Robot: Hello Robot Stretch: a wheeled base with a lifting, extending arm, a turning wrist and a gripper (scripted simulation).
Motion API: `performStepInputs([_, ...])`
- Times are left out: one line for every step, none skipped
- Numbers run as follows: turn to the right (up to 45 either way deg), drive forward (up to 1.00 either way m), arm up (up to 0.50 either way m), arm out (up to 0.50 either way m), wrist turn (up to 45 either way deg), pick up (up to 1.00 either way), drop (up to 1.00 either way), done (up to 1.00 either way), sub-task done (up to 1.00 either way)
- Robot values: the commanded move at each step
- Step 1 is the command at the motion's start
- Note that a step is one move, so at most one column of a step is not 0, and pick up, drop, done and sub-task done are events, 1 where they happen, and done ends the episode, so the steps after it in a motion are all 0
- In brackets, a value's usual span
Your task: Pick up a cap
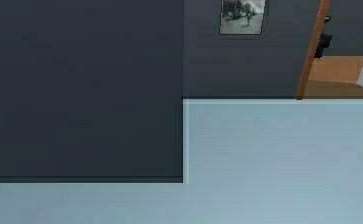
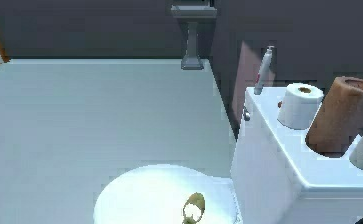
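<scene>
Cap bearing from fingers: we are failing to tell, likewise finger state. We are eyeing small yellowish lump (image 2: pixel 196 208) lying on white round toilet seat (image 2: pixel 139 195), near side.

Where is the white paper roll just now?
The white roll stands at the arm side view's right, on top of the toilet tank, just left of a brown roll.
</scene>
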Motion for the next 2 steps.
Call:
performStepInputs([0.0,0.00,0.50,0.00,0.0,0.00,0.00,0.00,0.00])
performStepInputs([0.0,0.00,0.22,0.00,0.0,0.00,0.00,0.00,0.00])
